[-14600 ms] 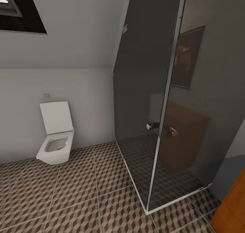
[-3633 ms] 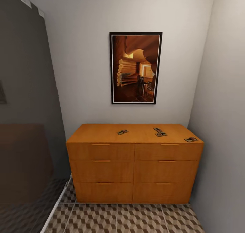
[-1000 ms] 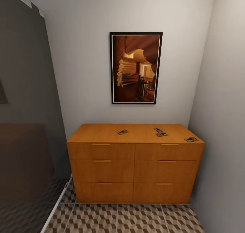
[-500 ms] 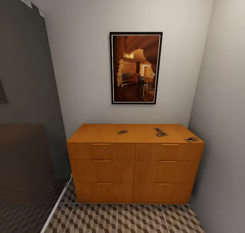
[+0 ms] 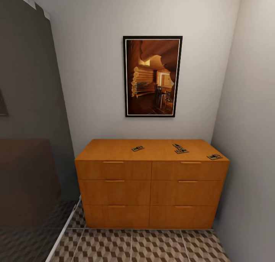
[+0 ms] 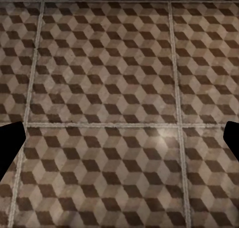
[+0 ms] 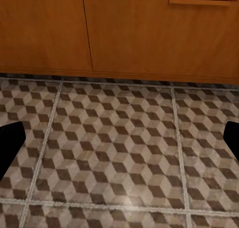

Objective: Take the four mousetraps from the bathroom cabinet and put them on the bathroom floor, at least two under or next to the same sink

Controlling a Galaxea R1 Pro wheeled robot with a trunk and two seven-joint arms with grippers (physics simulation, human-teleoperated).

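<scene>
Jaws of the left gripper (image 6: 119,138) spread wide, holding nothing, the dark fingertips (image 6: 10,143) showing at opposite edges of the left wrist view over the bathroom floor (image 6: 104,73). Jaws of the right gripper (image 7: 119,138) likewise spread wide and empty, one fingertip (image 7: 231,138) at each edge of the right wrist view, hanging above the cube-patterned tiles near the foot of the cabinet (image 7: 134,33).

In the head view, facing the cabinet (image 5: 151,189) squarely, with all six drawers closed. Lying on its top, the four mousetraps: one mousetrap (image 5: 138,148) left of the middle, a pair (image 5: 178,148) touching or overlapping right of the middle, and the last one (image 5: 214,156) close to the front right corner. Hanging on the wall above, a framed picture (image 5: 152,76). Standing at the left, a smoky glass shower panel (image 5: 32,139). Running along the cabinet's base, a strip of the tiled floor.
</scene>
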